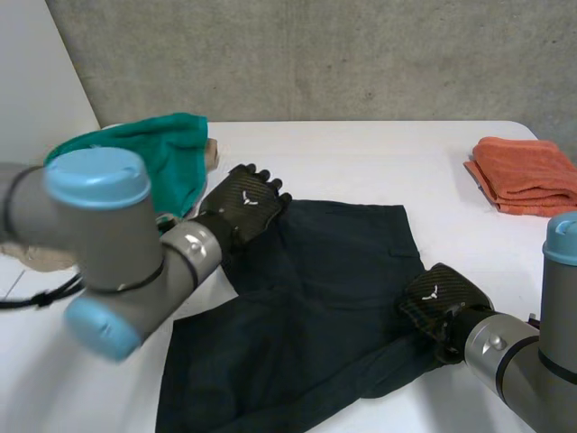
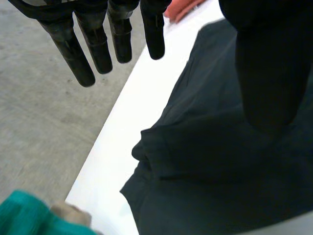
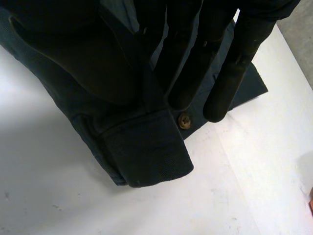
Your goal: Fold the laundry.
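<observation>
Garment (image 1: 306, 298) edge lies pinched between right hand (image 1: 444, 302) fingers (image 3: 230, 83) and thumb; left hand (image 1: 245, 206) fingers (image 2: 73, 54) spread above it.

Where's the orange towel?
In the head view, the folded orange towel lies at the right edge of the white table, on the robot's right side, beyond the right hand and apart from the dark garment.

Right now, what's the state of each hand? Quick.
Left hand: open, fingers straight, holding nothing.
Right hand: closed on the dark garment, edge pinched between thumb and fingers near the brass button.
</observation>
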